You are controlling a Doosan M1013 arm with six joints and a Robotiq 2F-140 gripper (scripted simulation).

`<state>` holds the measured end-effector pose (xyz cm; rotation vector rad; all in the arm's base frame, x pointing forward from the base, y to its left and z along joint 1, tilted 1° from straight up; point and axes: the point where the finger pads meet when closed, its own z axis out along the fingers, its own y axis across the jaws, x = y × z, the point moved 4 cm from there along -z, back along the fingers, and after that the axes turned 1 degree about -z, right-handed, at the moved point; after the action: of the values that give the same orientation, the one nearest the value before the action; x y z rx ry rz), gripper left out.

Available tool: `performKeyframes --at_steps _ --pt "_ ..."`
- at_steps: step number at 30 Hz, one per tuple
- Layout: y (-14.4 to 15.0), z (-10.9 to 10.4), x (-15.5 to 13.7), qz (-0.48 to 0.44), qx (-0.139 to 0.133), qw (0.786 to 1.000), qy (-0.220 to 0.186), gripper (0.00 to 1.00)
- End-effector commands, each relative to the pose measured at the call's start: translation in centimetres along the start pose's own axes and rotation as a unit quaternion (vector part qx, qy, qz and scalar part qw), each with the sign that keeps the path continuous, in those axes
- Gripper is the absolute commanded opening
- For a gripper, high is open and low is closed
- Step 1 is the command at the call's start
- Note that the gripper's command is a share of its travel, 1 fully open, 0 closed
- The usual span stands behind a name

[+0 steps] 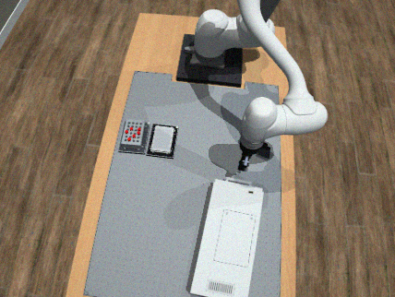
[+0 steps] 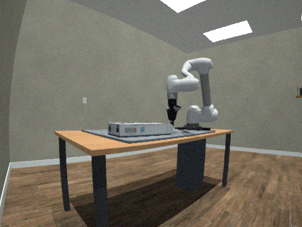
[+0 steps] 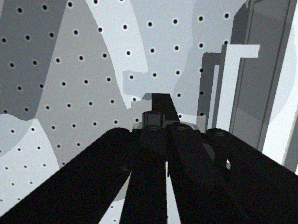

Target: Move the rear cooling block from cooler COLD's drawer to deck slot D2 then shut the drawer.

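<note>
The white cooler COLD (image 1: 231, 231) (image 2: 141, 130) lies in front of the arm. Its drawer looks shut or nearly so; a thin remaining gap cannot be told. The small lamp (image 1: 250, 192) looks dark. The drawer's handle (image 1: 239, 182) (image 3: 229, 85) sticks out at the end facing the arm. The front block is hidden inside. A grey block (image 1: 135, 142) with several red-topped tubes sits in D2, looking flat; exact bores are too small to tell. D1 (image 1: 162, 139) shows a bare pale plate in a black frame. My gripper (image 1: 243, 169) (image 2: 172, 123) (image 3: 160, 107) is shut and empty, low just outside the handle.
A grey perforated mat (image 1: 138, 207) (image 3: 150, 24) covers much of the wooden table (image 1: 288, 231). The arm's dark base (image 1: 185, 69) stands at the far end. The forearm reaches over the right side, and its shadows fall across the mat near the handle.
</note>
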<state>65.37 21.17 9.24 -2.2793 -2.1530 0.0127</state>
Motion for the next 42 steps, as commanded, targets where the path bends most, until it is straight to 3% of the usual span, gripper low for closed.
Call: performKeyframes --at_steps 1,42 --pt "0.0 -0.6 0.0 0.000 -0.001 1.000 0.000 0.10" --pt "0.0 -5.3 0.0 0.000 -0.001 1.000 0.000 0.10"
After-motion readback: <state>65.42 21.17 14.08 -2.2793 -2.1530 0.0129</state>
